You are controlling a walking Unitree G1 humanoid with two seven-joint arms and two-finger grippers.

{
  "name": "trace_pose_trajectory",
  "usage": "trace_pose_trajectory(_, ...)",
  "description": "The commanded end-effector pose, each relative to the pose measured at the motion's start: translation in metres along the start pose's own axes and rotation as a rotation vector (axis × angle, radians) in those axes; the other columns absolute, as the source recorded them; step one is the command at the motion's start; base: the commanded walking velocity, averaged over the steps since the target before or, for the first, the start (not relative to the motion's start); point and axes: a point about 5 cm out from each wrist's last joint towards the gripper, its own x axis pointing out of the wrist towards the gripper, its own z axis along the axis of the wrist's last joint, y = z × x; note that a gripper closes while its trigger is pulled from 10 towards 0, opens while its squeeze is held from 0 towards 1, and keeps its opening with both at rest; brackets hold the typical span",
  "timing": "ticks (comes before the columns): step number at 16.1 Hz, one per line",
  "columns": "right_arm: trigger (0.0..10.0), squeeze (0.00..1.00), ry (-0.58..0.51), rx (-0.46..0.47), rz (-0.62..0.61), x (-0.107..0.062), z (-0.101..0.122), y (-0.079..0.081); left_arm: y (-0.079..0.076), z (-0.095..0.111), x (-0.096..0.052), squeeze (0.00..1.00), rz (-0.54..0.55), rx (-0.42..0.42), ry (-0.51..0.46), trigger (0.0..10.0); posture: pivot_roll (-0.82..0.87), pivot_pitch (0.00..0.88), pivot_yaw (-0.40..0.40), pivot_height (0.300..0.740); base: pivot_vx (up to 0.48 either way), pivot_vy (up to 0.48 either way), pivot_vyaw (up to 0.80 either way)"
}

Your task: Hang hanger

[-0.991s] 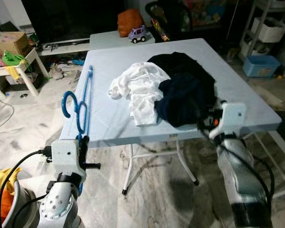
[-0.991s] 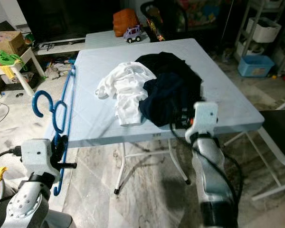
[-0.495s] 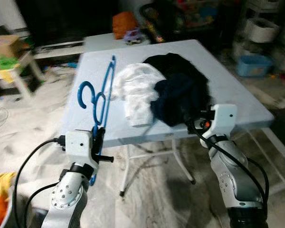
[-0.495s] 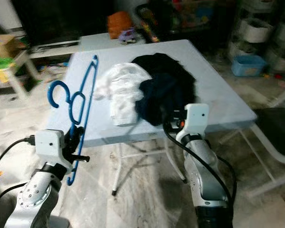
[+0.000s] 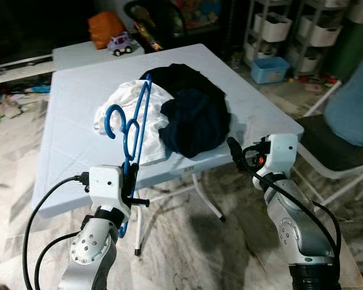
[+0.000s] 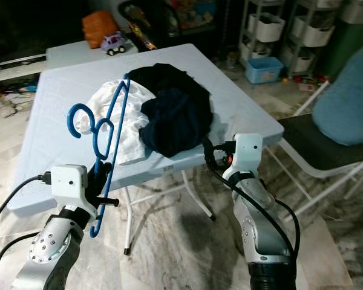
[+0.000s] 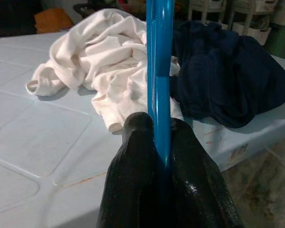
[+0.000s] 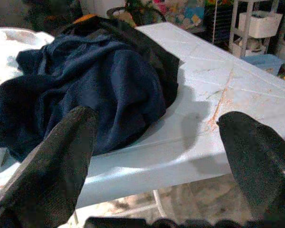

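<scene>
In front of me stands a pale blue folding table [image 5: 72, 151] on thin white legs [image 5: 209, 202], its top moulded in large squares. The floor [image 5: 187, 241] under it is grey-white marbled tile. Beyond the table sits a lower pale table [image 5: 72, 53] against a very dark back wall. To my right are white shelf racks [image 5: 272, 27] holding white bins, with a blue bin [image 5: 271, 68] on the floor beside them. Nearer on my right is a folding chair [image 5: 342, 151] with a dark seat and something blue-grey draped over its back. Light falls brightly on the tabletop; the far room stays dim.
</scene>
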Motion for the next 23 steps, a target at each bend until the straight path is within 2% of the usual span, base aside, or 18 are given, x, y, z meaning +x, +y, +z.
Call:
trace_pose_trajectory(1, 10.0, 0.0, -0.025, 0.03, 0.03, 0.001, 0.008, 0.006, 0.001, -0.001, 0.0, 0.0, 0.009, -0.002, 0.015, 10.0, -0.08, 0.04, 0.031, 0.74, 0.0, 0.0, 0.0)
trace_pose_trajectory(5, 10.0, 0.0, 0.019, 0.057, 0.024, 0.002, 0.003, 0.008, 0.003, 0.001, -0.001, 0.0, 0.03, -0.002, 0.016, 10.0, -0.07, 0.051, 0.032, 0.74, -0.277, 0.0, 0.0)
trace_pose_trajectory(10, 10.0, 0.0, 0.017, -0.039, 0.03, 0.003, 0.003, 0.015, 0.001, 0.001, 0.001, 0.0, 0.023, 0.008, 0.02, 10.0, -0.08, 0.054, 0.036, 0.74, -0.304, 0.0, 0.0)
trace_pose_trajectory(15, 10.0, 0.0, -0.015, -0.04, 0.055, 0.005, 0.007, 0.018, 0.002, 0.002, 0.002, 0.0, 0.027, 0.013, 0.023, 10.0, -0.08, 0.054, 0.039, 0.74, -0.322, 0.0, 0.0)
trace_pose_trajectory(16, 10.0, 0.0, -0.059, -0.09, 0.074, 0.005, 0.01, 0.021, 0.003, 0.002, 0.003, 0.0, 0.028, 0.016, 0.023, 10.0, -0.08, 0.053, 0.041, 0.74, -0.322, 0.0, 0.0)
trace_pose_trajectory(17, 10.0, 0.0, -0.06, -0.101, 0.085, 0.005, 0.01, 0.022, 0.003, 0.002, 0.003, 0.0, 0.029, 0.016, 0.023, 10.0, -0.08, 0.052, 0.041, 0.74, -0.322, 0.0, 0.0)
trace_pose_trajectory(18, 10.0, 0.0, -0.025, -0.013, 0.143, 0.003, 0.008, 0.026, 0.003, 0.002, 0.004, 0.0, 0.03, 0.018, 0.024, 10.0, -0.08, 0.052, 0.042, 0.74, -0.322, 0.0, 0.0)
trace_pose_trajectory(19, 10.0, 0.0, -0.021, 0.027, 0.168, 0.002, 0.008, 0.029, 0.002, 0.001, 0.004, 0.0, 0.031, 0.02, 0.025, 10.0, -0.08, 0.052, 0.042, 0.74, -0.322, 0.0, 0.0)
trace_pose_trajectory(23, 10.0, 0.0, -0.036, 0.053, 0.171, 0.002, 0.008, 0.028, 0.004, -0.001, 0.006, 0.0, 0.039, 0.029, 0.037, 10.0, -0.08, 0.048, 0.043, 0.74, -0.317, 0.0, 0.0)
